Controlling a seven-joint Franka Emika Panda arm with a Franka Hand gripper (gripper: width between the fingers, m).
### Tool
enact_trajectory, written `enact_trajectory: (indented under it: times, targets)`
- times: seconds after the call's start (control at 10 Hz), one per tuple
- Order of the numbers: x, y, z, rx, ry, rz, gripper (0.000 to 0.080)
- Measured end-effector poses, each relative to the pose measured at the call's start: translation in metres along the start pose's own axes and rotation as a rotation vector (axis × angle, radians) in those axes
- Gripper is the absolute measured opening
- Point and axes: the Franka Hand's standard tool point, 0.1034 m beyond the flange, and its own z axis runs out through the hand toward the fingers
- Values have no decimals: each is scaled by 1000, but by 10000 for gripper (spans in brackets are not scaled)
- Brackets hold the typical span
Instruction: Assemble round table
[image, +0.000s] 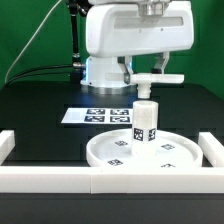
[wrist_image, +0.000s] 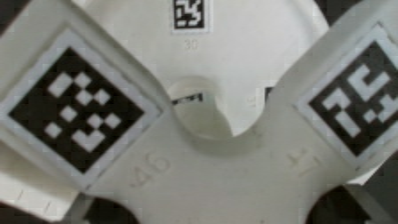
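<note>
Round table, part-built: the disc (image: 172, 156) lies flat on the black table (image: 40, 100), close to the table edge nearest the exterior camera and about midway along it, with the short thick post (image: 147, 122) standing upright at its centre. The arm's gripper (image: 148, 75) hangs directly over the post, carrying the cross-shaped piece (image: 166, 79) level and clear of the table. Its fingers are visible at the top of the part, and since the piece is aloft under the hand, the gripper is judged to be clamped on it. The wrist view is filled by the same cross-shaped piece (wrist_image: 214, 125), its hub in the middle and square tags (wrist_image: 75, 100) on the arms spreading out to either side.

By this evidence, two of the three parts are in place and the last is lined up above them. Whether the cross-shaped piece already touches the top of the post, or hovers just above it, cannot be told from either view. What appears to remain is seating and fixing that piece on the post, then letting go.

The marker board (image: 100, 116) lies beyond the disc, toward the middle of the table. White rails (image: 60, 181) run along the near edge and turn up both near corners, fencing in the disc
</note>
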Motion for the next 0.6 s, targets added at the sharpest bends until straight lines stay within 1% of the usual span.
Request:
enact_trajectory:
  times: [0.4, 0.6]
  targets:
    - [1, 2, 0, -1, 2, -13, 447]
    - [10, 5, -3, -6, 12, -19, 447]
